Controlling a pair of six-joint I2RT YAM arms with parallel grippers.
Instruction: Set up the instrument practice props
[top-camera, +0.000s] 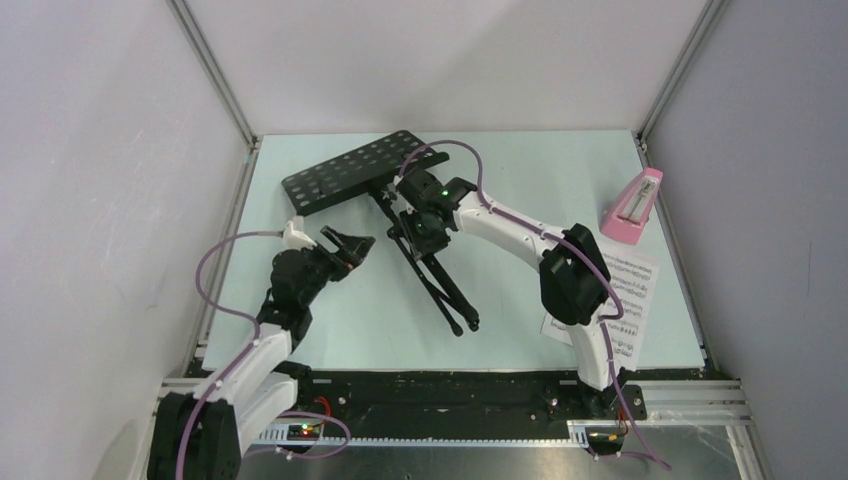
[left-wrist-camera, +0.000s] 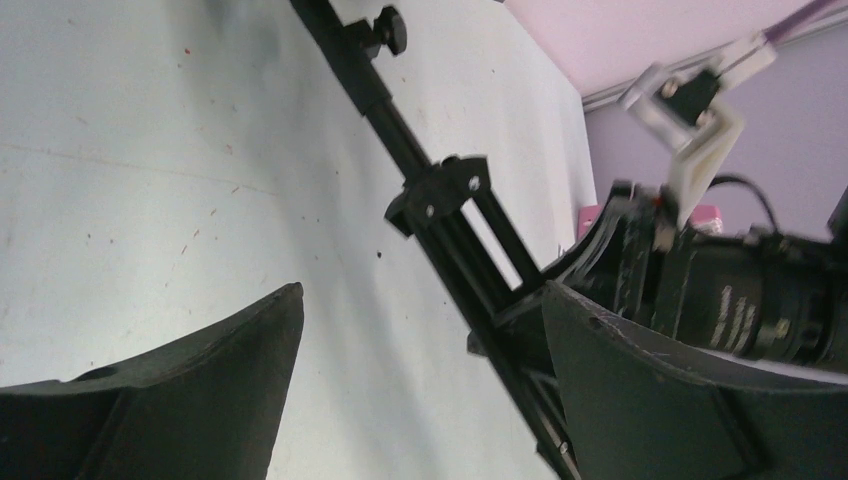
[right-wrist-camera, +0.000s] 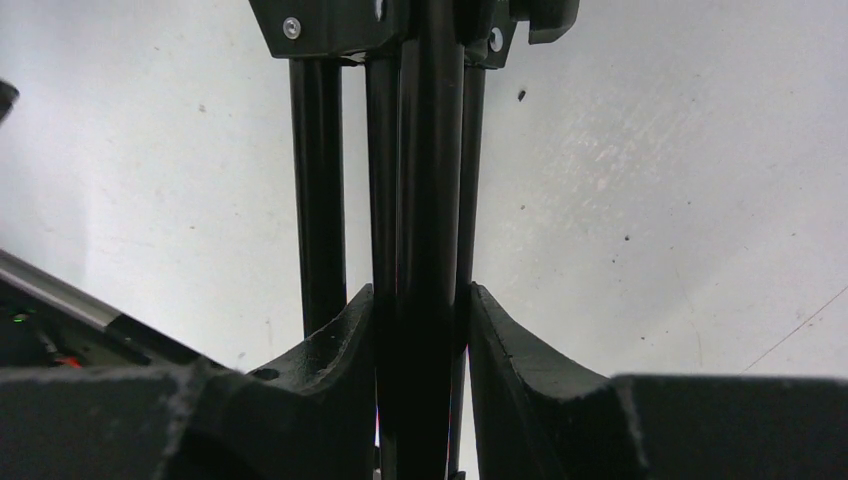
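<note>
The black music stand (top-camera: 350, 172) is held up off the table by its pole, its hole-punched desk at the back left and its folded legs (top-camera: 445, 290) pointing toward the front. My right gripper (top-camera: 420, 235) is shut on the stand's pole (right-wrist-camera: 430, 150), with a finger on each side of the bundled tubes (right-wrist-camera: 420, 290). My left gripper (top-camera: 350, 248) is open just left of the pole and holds nothing. In its wrist view (left-wrist-camera: 421, 292) the stand's leg collar (left-wrist-camera: 440, 195) runs past the right finger. The pink metronome (top-camera: 632, 208) stands at the back right. The sheet-music pages (top-camera: 625, 290) lie at the right, partly under the right arm.
Pale walls and aluminium frame posts (top-camera: 215, 70) enclose the table on three sides. The right arm's purple cable (top-camera: 470, 160) loops over the stand's desk. A black rail (top-camera: 450, 385) with both arm bases runs along the near edge.
</note>
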